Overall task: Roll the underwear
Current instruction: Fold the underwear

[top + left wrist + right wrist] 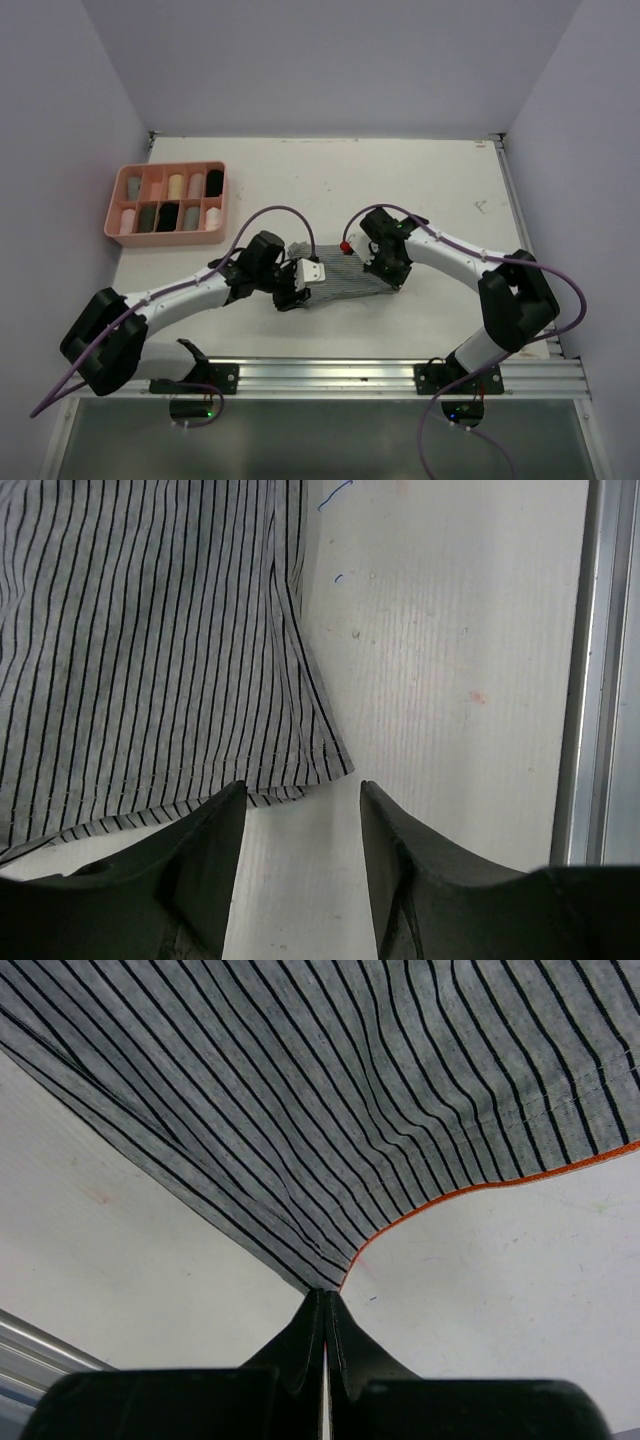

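Lying flat, one striped underwear [345, 283] is pinched by the right gripper [323, 1295], its orange edging seen only from that wrist; the left gripper [300, 792] is parted, holding nothing.

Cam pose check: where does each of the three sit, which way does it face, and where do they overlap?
Top external: above and behind the bases, looking down on the table. It shows the left arm, right arm, striped underwear and pink tray.
Left wrist: looks down past the left gripper, jaws open, at a hem corner.
Right wrist: looks along the right gripper, shut on an orange-trimmed corner.
Shared: all three show the striped underwear on the table.
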`<state>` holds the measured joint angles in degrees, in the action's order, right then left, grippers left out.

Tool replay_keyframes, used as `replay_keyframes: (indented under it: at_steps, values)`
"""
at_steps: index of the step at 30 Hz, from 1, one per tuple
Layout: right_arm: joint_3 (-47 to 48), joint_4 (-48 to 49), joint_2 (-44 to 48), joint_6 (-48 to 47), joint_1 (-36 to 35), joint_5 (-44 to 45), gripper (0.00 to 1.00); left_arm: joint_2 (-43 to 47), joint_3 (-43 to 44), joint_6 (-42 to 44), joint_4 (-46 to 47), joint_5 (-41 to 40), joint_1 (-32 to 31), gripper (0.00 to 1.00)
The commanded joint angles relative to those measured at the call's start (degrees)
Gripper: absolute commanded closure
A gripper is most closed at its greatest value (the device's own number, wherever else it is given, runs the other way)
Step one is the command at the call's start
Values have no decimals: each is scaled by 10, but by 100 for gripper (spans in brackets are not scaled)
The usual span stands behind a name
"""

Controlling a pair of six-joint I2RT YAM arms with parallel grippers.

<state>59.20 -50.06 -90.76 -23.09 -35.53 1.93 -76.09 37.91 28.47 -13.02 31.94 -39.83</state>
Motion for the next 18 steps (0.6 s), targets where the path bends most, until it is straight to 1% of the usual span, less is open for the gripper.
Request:
replay_keyframes:
  at_steps: [1, 3, 6, 12, 18]
  values:
    - [21, 13, -5, 11, -2, 14, 100, 52, -27, -18, 78, -42, -24, 48]
    - [30, 12, -11, 13, -2, 12, 100, 66, -42, -12, 89, -57, -38, 48]
    - [39, 9, -18, 16, -2, 12, 100, 80, -50, -10, 93, -78, -75, 48]
    - [38, 10, -19, 20, -1, 15, 100, 52, -51, -27, 98, -134, -134, 50]
    - [31, 13, -15, 21, -2, 13, 100, 31, -57, -44, 120, -212, -161, 53]
